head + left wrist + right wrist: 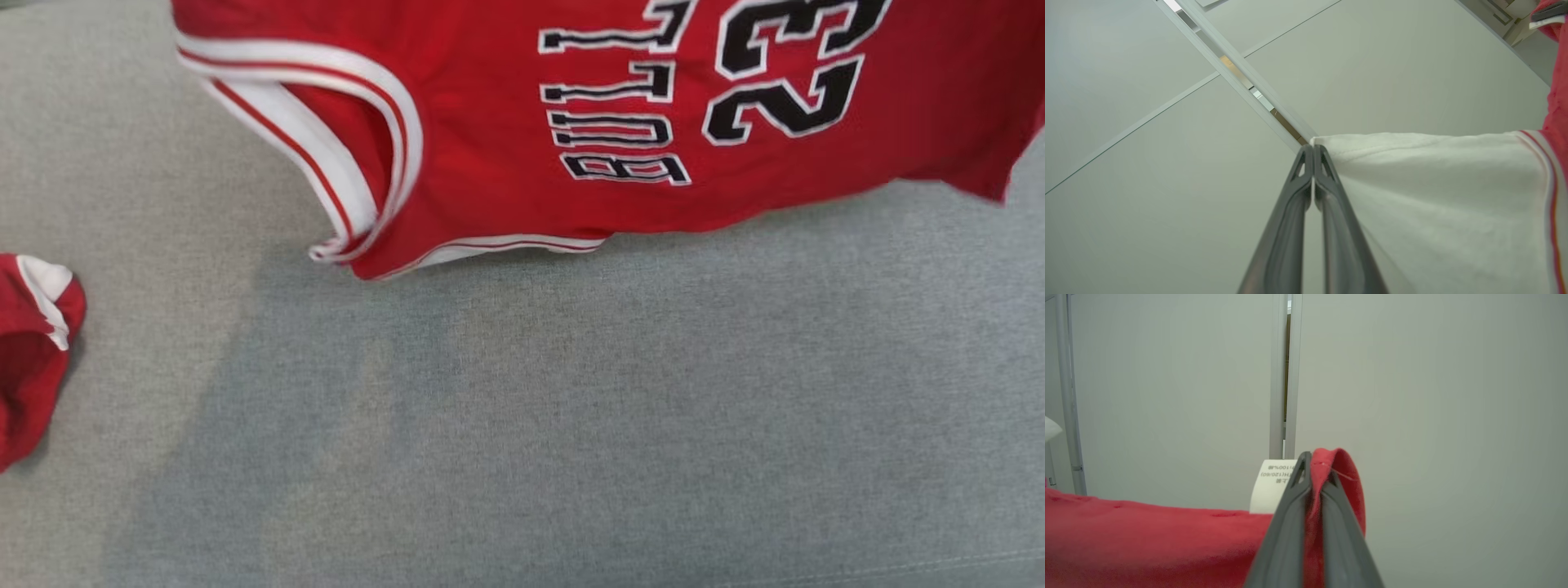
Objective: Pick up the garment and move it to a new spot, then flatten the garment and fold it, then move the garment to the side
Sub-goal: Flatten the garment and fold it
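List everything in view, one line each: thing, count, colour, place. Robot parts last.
jersey: one, red with white trim, black lettering and a 23, across the top of the head view, over the grey surface
second red cloth: one, red with white trim, lying at the left edge of the head view
grey surface: one, grey fabric, under both
label: one, white, on the jersey's edge beside the right claw
wall panels: several, pale grey, behind the claws
left claw: one, dark, shut on the jersey's white trim
right claw: one, dark, shut on the jersey's red fabric
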